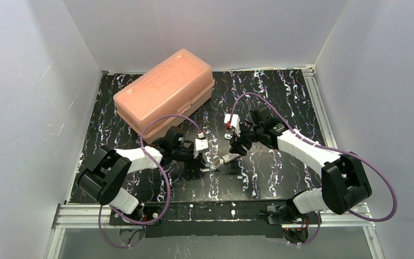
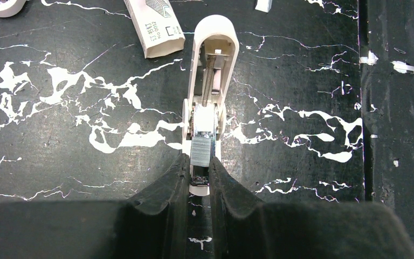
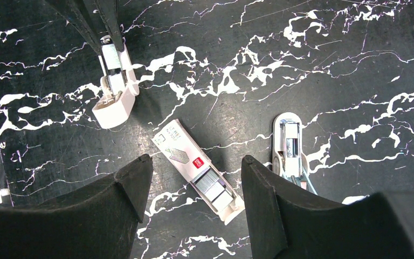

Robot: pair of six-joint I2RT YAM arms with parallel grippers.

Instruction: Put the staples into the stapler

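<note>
**While my left jaws pinch the staples, my right ones stand wide**

As the left wrist view shows it, my left gripper (image 2: 199, 163) is closed down to a narrow slot. Its fingers (image 2: 175, 183) press on either side of a strip of staples.

The stapler is hinged open, with its long axis running from 6 to 12 o'clock in that view. The rounded lid end points to 12, away from my fingers. The silvery strip of staples (image 2: 201, 151) sits in the channel between the fingertips.

From above, the stapler sits near the middle of the table (image 1: 280, 97), a little toward 6 o'clock.

My right gripper (image 3: 195, 160) stands well open and holds nothing. It hangs over the staple box (image 3: 179, 147), whose tray (image 3: 227, 208) is slid out toward 5 o'clock.
</note>
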